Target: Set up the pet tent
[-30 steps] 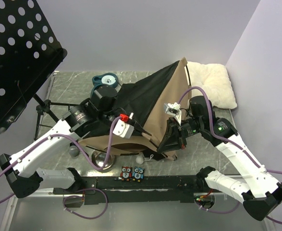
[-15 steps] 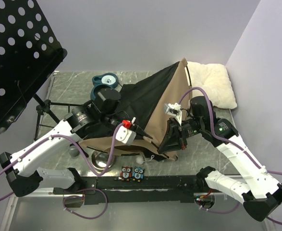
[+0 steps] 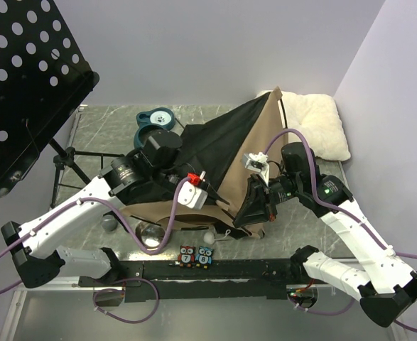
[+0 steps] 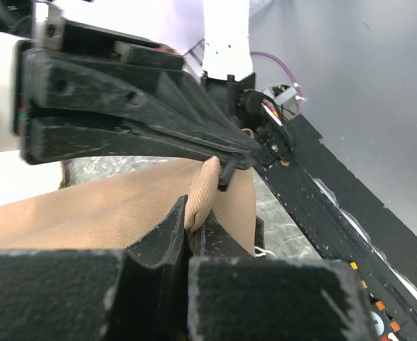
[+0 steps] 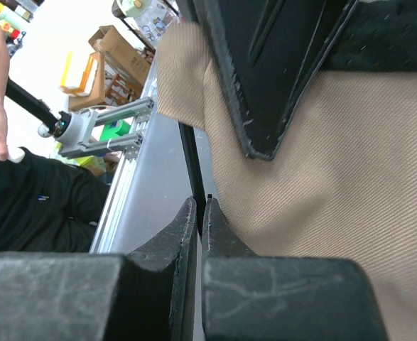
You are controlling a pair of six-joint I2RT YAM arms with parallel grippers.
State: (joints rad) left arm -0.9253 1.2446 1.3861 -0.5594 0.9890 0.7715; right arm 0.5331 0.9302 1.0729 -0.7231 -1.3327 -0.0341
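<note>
The pet tent (image 3: 231, 153), tan fabric with a black panel, stands half raised in the middle of the table, its peak at the back right. My left gripper (image 3: 219, 200) reaches in from the left and is shut on a rolled tan hem (image 4: 201, 188) of the tent. My right gripper (image 3: 245, 213) is at the tent's near right corner, shut on a thin black pole (image 5: 192, 167) beside the tan cloth (image 5: 322, 170). In the left wrist view the right gripper's fingers (image 4: 158, 121) cross above the hem. A white pom-pom (image 3: 208, 236) dangles at the front.
A blue pet bowl stand (image 3: 157, 118) is behind the tent on the left, a white fluffy cushion (image 3: 311, 122) at the back right. A metal bowl (image 3: 149, 231) and grey ball (image 3: 109, 224) lie near the front left. A black perforated stand (image 3: 23, 85) looms at left. Two owl figures (image 3: 195, 256) sit on the rail.
My left gripper has moved right, toward the right gripper, carrying the tan hem with it, and the metal bowl is more exposed. The right arm has stayed put.
</note>
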